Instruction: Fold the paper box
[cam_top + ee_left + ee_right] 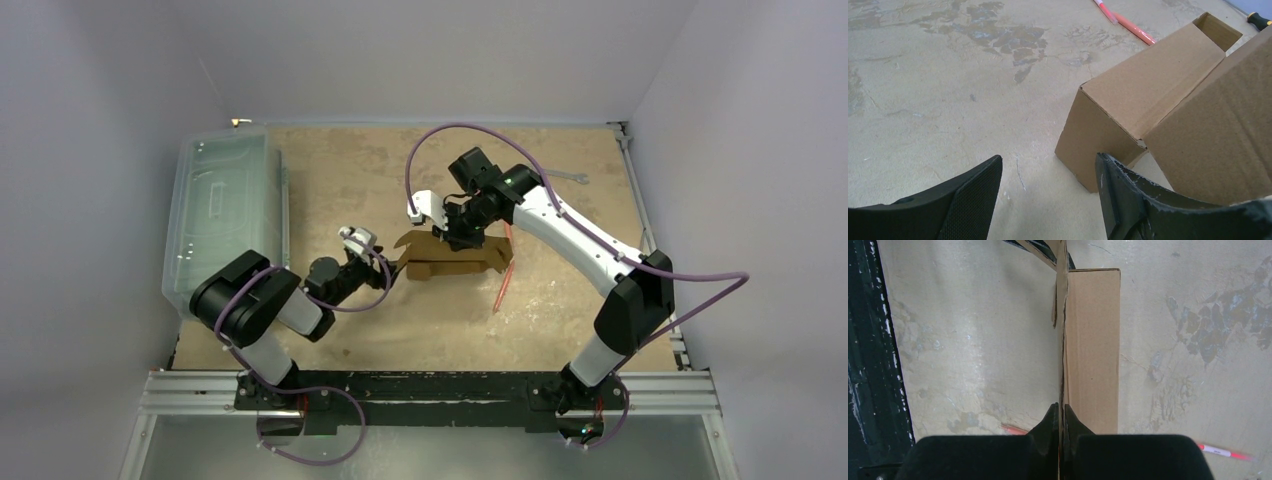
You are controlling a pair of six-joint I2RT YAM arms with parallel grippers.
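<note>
1. The paper box (455, 258) sits partly formed near the middle of the table (350, 170), between my two arms. It is brown cardboard, with one narrow end wall standing and a broad panel leaning over it.
2. My right gripper (462, 235) reaches onto the box from above. In its wrist view, the right gripper (1060, 412) is pressed together on the thin edge of an upright cardboard panel, and the body of the box (1093, 340) runs away beside that panel.
3. My left gripper (372, 255) is low at the box's left end, spread and holding nothing.
4. From the left wrist, that gripper (1048, 170) has bare table between its fingers, and a box (1148, 85) corner stands just beyond. I cannot tell whether the right-hand finger (1128, 200) touches the leaning panel.
5. An orange-pink pen (503, 280) lies on the table just beside the box's right end.
6. A clear plastic bin (225, 200) stands along the table's left edge, well apart from the box.
</note>
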